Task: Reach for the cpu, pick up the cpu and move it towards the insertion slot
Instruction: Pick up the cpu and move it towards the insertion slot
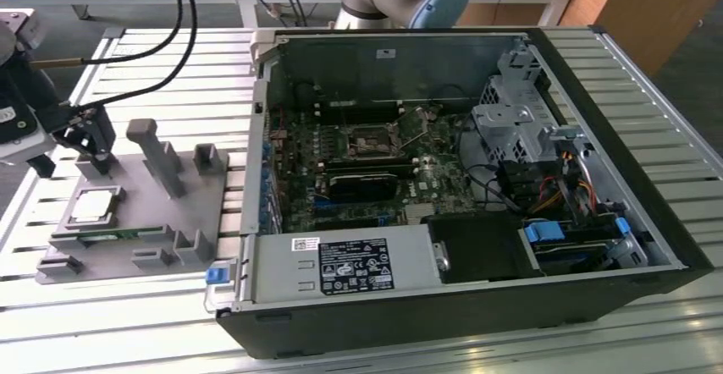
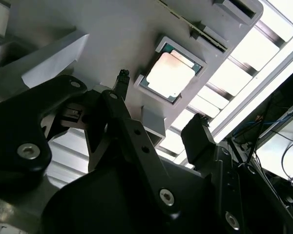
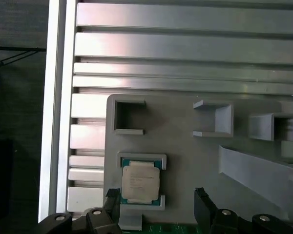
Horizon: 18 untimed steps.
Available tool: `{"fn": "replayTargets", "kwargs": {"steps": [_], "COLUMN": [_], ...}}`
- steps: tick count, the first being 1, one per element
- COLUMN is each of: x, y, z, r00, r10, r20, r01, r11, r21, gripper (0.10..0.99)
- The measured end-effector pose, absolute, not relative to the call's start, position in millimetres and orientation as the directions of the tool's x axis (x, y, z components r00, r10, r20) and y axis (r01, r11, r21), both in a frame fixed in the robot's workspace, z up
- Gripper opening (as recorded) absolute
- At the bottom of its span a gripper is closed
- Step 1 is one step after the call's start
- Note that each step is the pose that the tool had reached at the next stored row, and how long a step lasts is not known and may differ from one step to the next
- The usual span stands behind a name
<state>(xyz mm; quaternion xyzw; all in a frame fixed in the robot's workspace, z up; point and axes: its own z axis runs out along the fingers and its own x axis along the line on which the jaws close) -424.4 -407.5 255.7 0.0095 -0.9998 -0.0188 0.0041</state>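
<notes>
Exterior view is showing the reach under way and little more. The gripper [image 1: 70, 152] is hovering over the grey tray [image 1: 169, 222], above the tray's end on the exterior view's left. Its jaws are standing wide open and gripping nothing. The cpu [image 1: 96, 205] is lying flat in a square recess of the tray, close under the gripper and not touching it. In the second wrist view the black fingers [image 2: 136, 141] are flanking the chip from above. The grasp, the lift and the carry are not yet done, as I am judging it. The insertion slot [image 1: 370, 144] is waiting inside the open computer case [image 1: 452, 306], which is standing just beside the tray on the exterior view's right.

The cpu is showing a smooth silvery-white metal lid with a thin teal-green rim. The tray is looking like matte grey plastic, with boxy pockets and upright posts. A narrow green memory stick [image 1: 107, 237] is sitting in slotted holders on the tray, near the cpu. The fingers are looking hard, black and bolted. Under the tray, the table [image 1: 632, 78] is gleaming as ribbed bright metal slats. The slot is showing a dark centre inside a thin silvery frame.
</notes>
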Motion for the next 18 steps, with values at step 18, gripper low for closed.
{"fn": "replayTargets", "kwargs": {"steps": [18], "x": [-432], "y": [-417], "z": [223], "r00": [-1.0], "r10": [-0.019], "r20": [0.01], "r01": [-0.019], "r11": [0.999], "r21": [0.038], "gripper": [0.839]}}
